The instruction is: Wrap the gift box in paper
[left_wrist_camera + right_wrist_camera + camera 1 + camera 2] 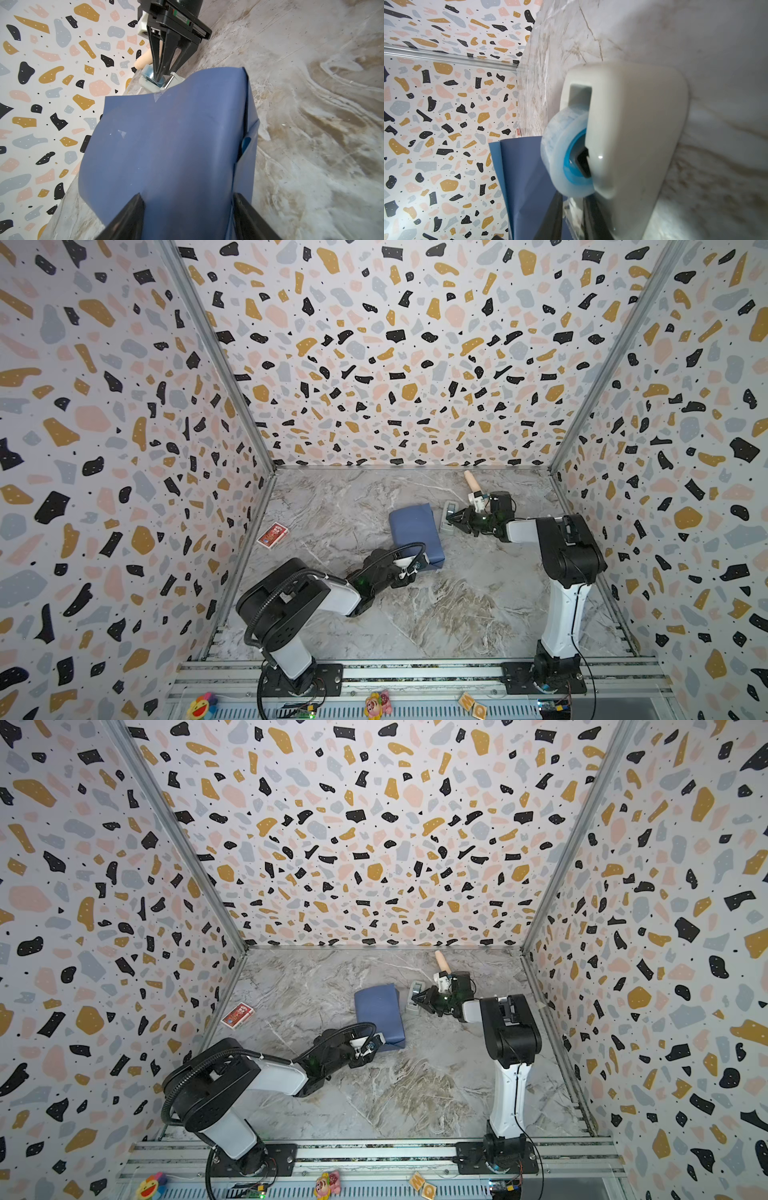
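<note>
The paper [415,531] [380,1011] lies folded over a boxy shape mid-table, dull blue face outward; the gift box is hidden under it. In the left wrist view the paper [166,145] bulges, and a flap stands open along one side. My left gripper [417,566] [374,1045] [188,195] is at the parcel's near end, one finger on each side, pressing the paper. My right gripper [449,517] [416,996] [572,199] is at the off-white tape dispenser [445,529] [633,135] just right of the parcel. Its fingers are nearly together on the clear tape strip under the roll [562,155].
A red card pack [272,535] [237,1015] lies at the left by the wall. A beige handle-like thing [471,481] [441,960] is at the back behind the right wrist. Small toys [377,703] and letter blocks [471,704] sit on the front rail. Patterned walls enclose three sides.
</note>
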`<state>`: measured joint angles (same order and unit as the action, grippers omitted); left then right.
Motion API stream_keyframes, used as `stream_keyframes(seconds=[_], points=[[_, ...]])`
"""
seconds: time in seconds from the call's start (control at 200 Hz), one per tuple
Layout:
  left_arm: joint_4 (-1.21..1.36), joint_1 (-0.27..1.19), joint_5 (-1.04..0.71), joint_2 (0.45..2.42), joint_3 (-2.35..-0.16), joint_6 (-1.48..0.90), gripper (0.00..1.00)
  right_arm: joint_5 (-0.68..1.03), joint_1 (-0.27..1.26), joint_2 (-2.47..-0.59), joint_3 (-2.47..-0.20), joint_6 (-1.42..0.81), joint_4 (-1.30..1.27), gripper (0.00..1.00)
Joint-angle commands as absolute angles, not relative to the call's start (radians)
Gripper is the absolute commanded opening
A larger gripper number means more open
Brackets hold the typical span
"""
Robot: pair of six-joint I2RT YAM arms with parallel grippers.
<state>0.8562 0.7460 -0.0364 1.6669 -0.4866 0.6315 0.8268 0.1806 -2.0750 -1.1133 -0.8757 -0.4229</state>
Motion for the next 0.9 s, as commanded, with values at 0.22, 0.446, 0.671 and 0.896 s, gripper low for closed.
stream_keyframes(seconds=[0.22, 0.446, 0.671, 0.896], points=[[0.751, 0.74, -0.057, 1.699, -0.488, 0.602, 0.66, 0.862, 0.186, -2.097, -1.087, -0.964, -0.49, 0.09], [0.747, 0.741, -0.058, 1.698, -0.491, 0.603, 0.66, 0.882, 0.185, -2.084, -1.074, -1.024, -0.57, 0.0], [0.745, 0.74, -0.06, 1.698, -0.491, 0.603, 0.66, 0.924, 0.181, -2.051, -1.042, -1.152, -0.72, 0.0], [0.745, 0.741, -0.061, 1.698, -0.49, 0.602, 0.66, 0.954, 0.181, -2.025, -1.001, -1.272, -0.87, 0.0]])
